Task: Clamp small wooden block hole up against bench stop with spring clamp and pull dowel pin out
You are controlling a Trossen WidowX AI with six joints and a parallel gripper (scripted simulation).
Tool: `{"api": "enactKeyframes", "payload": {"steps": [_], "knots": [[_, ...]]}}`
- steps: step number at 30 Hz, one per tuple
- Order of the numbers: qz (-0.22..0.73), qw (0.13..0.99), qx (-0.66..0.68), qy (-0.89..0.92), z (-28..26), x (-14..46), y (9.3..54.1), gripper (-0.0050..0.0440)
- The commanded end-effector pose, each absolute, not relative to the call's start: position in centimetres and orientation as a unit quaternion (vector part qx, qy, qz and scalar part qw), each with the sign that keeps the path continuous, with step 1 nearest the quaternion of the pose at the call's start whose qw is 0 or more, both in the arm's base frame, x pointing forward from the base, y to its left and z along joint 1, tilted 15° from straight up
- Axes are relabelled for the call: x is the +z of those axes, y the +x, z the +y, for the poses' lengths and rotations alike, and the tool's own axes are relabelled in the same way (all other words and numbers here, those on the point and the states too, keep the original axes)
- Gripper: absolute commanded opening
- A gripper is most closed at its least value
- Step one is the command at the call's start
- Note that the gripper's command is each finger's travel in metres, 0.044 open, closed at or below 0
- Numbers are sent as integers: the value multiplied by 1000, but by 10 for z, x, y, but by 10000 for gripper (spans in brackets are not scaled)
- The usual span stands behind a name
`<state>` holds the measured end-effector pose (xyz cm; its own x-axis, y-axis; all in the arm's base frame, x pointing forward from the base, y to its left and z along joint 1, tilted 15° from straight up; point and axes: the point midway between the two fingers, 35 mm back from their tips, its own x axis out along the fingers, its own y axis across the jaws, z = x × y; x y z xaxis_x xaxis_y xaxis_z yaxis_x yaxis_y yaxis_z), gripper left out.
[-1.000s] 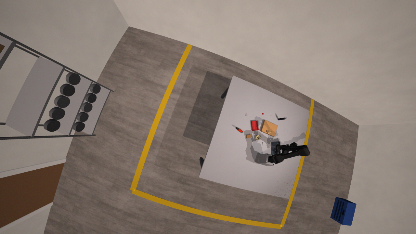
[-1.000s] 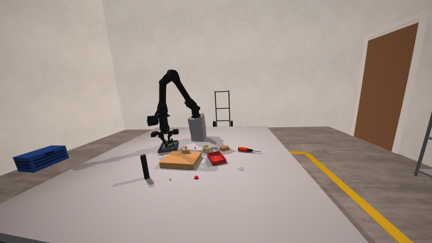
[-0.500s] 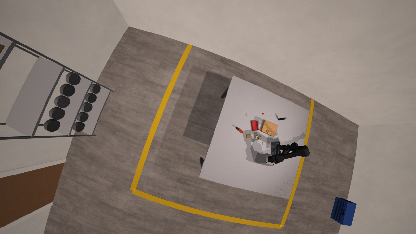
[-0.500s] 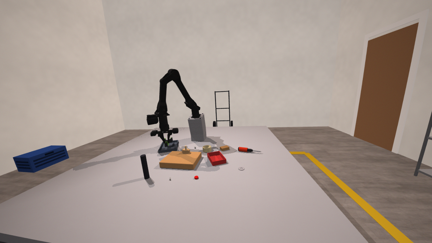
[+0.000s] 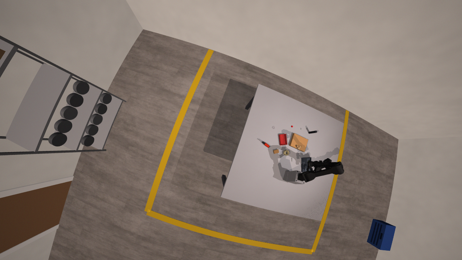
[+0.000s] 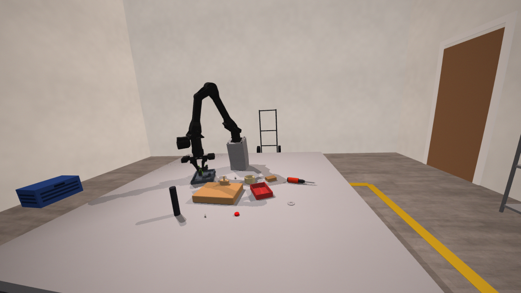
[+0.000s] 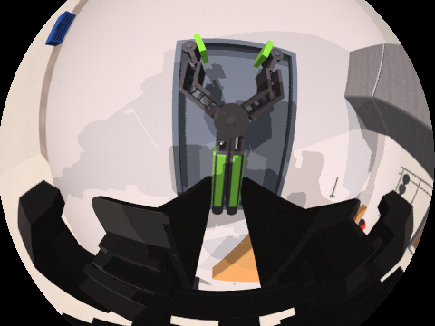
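My gripper (image 7: 227, 182) is shut on the green handles of the spring clamp (image 7: 231, 109). The clamp's dark jaws with green tips stand spread wide open. It hangs a little above a dark grey tray (image 7: 235, 115), which also shows in the exterior view (image 6: 202, 176). The gripper shows there too (image 6: 199, 168). The wooden board (image 6: 217, 192) lies in front of the tray. The small wooden block with its upright dowel pin (image 6: 224, 180) sits at the board's far edge. From above, the board (image 5: 298, 141) lies beyond the arm (image 5: 319, 169).
A grey pedestal (image 6: 237, 153) carries the arm base. Near the board are a red bin (image 6: 261, 190), a tape roll (image 6: 249, 178), a small wood piece (image 6: 270, 178), a screwdriver (image 6: 299, 180), a black upright cylinder (image 6: 175, 200), a red button (image 6: 236, 213) and a washer (image 6: 291, 202).
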<state>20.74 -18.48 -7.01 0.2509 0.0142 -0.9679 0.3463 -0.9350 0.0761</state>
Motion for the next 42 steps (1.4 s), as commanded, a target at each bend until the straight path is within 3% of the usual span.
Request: {"api": "enactKeyframes", "payload": {"steps": [1, 42], "knots": [[113, 143, -597, 781, -187, -64, 209, 0], [113, 143, -598, 781, -187, -43, 203, 0]]}}
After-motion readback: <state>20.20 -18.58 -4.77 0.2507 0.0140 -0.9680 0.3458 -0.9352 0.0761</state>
